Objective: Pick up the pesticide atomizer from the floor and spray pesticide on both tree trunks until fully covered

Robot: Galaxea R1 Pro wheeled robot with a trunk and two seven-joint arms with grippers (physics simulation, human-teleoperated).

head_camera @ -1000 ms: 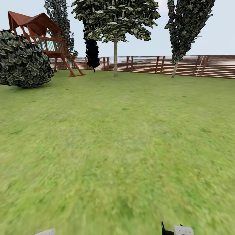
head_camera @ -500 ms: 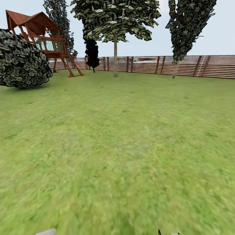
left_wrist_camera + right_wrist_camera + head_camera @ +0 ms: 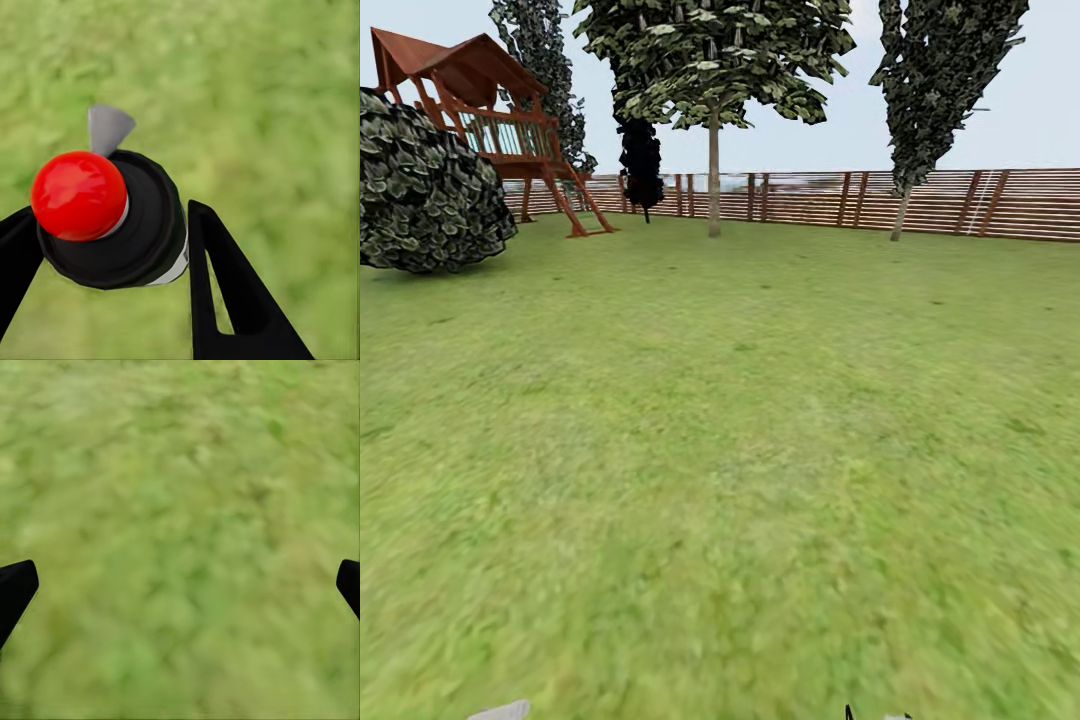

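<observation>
In the left wrist view the pesticide atomizer (image 3: 142,232), black with a round red top, stands between the black fingers (image 3: 225,300) of my left gripper (image 3: 109,232), which is shut on it above blurred grass. My right gripper (image 3: 181,585) is open, its fingertips far apart over bare lawn with nothing between them. Far across the garden, a tree with a broad green-white canopy rises on a straight bare tree trunk (image 3: 713,175) in front of the fence. A second tall, narrower tree (image 3: 940,80) stands to its right on a thin leaning stem.
A brown slatted fence (image 3: 960,205) closes the far side of the lawn (image 3: 740,420). A big round bush (image 3: 425,185) and a red wooden play tower (image 3: 480,110) stand at the far left. A small black tree (image 3: 642,165) stands by the fence.
The whole head view has shifted a little, with bush and play tower sliding left: the camera moved. The white part of my right arm at the bottom edge has mostly dropped out of the picture.
</observation>
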